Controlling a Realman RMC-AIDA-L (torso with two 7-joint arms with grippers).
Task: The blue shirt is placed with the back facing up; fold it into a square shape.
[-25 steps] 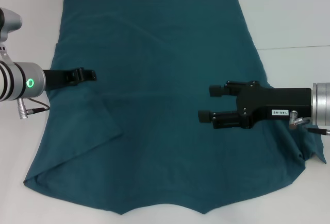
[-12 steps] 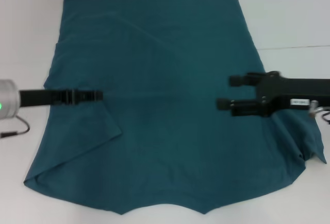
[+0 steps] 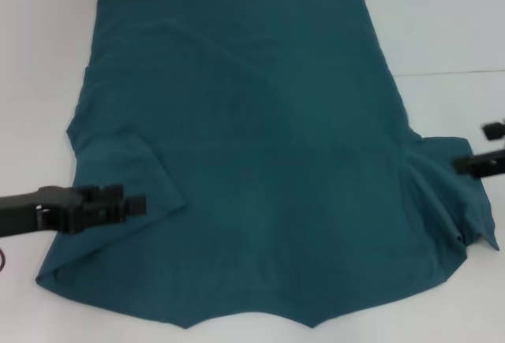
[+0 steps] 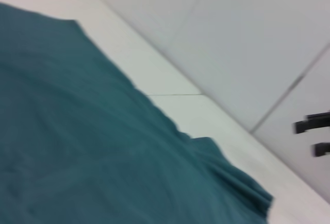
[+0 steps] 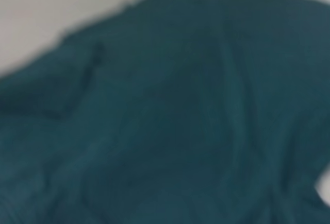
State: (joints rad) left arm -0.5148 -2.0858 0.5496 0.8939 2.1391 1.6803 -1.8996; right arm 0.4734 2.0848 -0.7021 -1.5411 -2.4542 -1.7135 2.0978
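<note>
The left claw (image 3: 140,204) is low over the near left part of the blue shirt (image 3: 260,169), and it is released. The shirt lies flat in the middle of the white desk (image 3: 442,20), only the left sleeve folded in. The right claw (image 3: 477,147) is released, holding nothing, at the shirt's right edge.

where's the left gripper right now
In the head view the left gripper is low on the robot's left, over the folded-in left sleeve of the blue shirt, pointing toward the shirt's middle, far from the right gripper at the opposite edge.
</note>
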